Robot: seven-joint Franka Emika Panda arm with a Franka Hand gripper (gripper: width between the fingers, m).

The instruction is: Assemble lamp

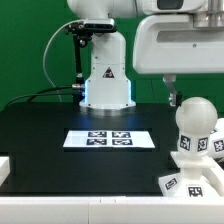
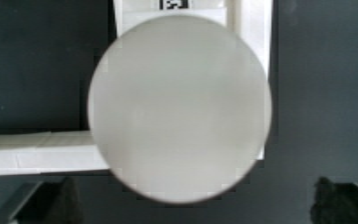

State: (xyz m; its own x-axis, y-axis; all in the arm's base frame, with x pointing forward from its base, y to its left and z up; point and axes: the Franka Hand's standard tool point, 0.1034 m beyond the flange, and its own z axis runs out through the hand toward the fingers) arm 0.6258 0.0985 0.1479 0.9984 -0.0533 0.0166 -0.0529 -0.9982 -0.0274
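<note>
The round white lamp bulb (image 1: 196, 124) stands upright at the exterior view's right, with square tags on its lower part. It stands on or just behind the tagged blocky lamp base (image 1: 186, 184); I cannot tell which. My gripper (image 1: 174, 96) hangs just above the bulb, slightly toward the exterior view's right, and does not touch it. In the wrist view the bulb (image 2: 179, 100) fills the middle as a pale oval. My gripper (image 2: 190, 192) is open, its dark fingertips (image 2: 37, 204) far apart at the picture's corners. The shade is partly in view behind the bulb, at the exterior view's right edge.
The marker board (image 1: 108, 139) lies flat on the black table in front of the arm's pedestal (image 1: 106, 80). A white raised edge (image 1: 6, 166) borders the table at the exterior view's left. A white bar (image 2: 34, 152) shows beside the bulb in the wrist view.
</note>
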